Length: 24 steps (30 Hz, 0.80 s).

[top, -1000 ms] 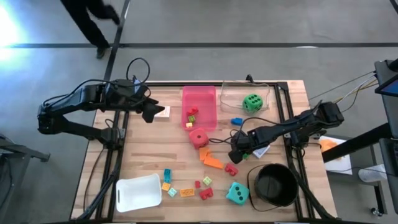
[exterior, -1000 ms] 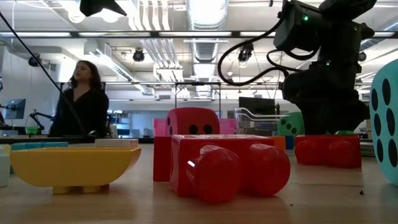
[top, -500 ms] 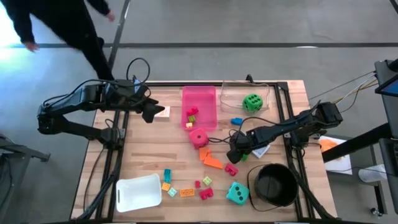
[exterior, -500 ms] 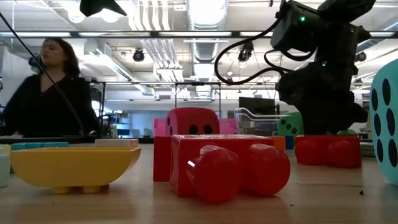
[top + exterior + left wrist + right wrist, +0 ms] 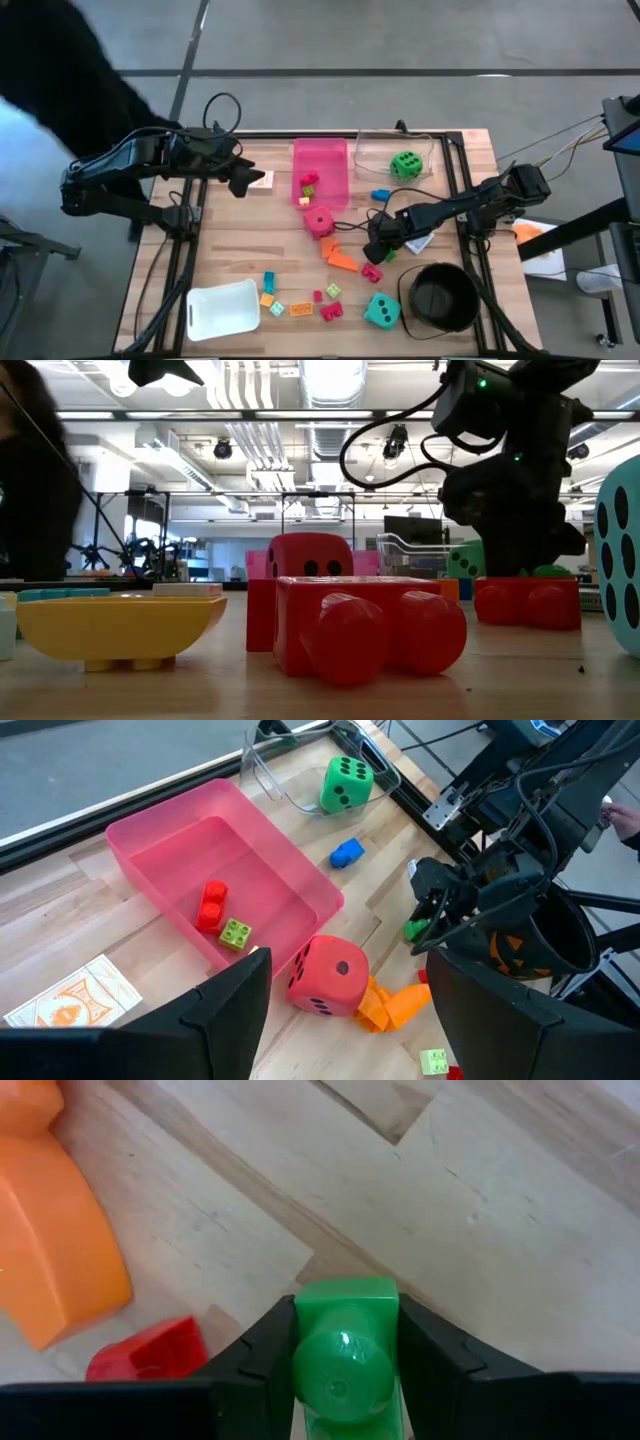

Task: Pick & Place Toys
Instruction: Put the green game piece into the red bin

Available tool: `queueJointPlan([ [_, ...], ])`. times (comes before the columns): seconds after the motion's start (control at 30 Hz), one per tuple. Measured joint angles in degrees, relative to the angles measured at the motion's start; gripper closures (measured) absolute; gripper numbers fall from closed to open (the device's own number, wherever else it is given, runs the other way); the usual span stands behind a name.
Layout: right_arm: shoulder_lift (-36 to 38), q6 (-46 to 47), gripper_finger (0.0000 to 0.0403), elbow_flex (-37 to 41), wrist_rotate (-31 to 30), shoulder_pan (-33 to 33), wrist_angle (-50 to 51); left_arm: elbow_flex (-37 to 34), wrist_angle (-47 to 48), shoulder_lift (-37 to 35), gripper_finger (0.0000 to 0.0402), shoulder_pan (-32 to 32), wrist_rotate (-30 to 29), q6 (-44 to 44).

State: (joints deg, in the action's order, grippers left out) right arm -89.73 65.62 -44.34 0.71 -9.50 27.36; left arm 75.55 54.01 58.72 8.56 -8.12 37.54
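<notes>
Figure. Right gripper (image 5: 384,243) at the moment of pickup, low over the table just beside the black round bucket (image 5: 441,297), on the side facing the pink tray (image 5: 321,152). In the right wrist view its two dark fingers (image 5: 258,1352) are clenched on a small green brick (image 5: 342,1342), one on each flank, with the brick's round stud facing the camera. Whether the brick has left the wood cannot be told from these views.

Nearby objects. A red brick (image 5: 148,1353) and an orange piece (image 5: 55,1248) lie close to the held brick, on the side away from the bucket. The red die (image 5: 320,221) sits farther that way, near the tray's end; the teal die (image 5: 381,311) lies just beside the bucket.

Left gripper (image 5: 240,180). Waits at the far side of the table from the bucket, near a flat card (image 5: 262,180); its fingers stand apart and hold nothing.

Risks, as judged.
- The grip bears on smooth plastic flanks; if the contact is shallow, the brick may pivot or slip out during the lift.
- A low sideways carry may knock the neighbouring red brick or orange piece.
- If the bucket is the goal, a low approach may strike its rim, and an early release may drop the brick outside it, near the teal die.
</notes>
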Motion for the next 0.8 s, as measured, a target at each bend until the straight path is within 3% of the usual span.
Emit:
queueJointPlan([
  [0.8,0.3,-1.7,0.0281,-12.6,-4.9,0.0,9.8,0.0,0.0,0.0,0.013,0.0,0.0,0.0],
])
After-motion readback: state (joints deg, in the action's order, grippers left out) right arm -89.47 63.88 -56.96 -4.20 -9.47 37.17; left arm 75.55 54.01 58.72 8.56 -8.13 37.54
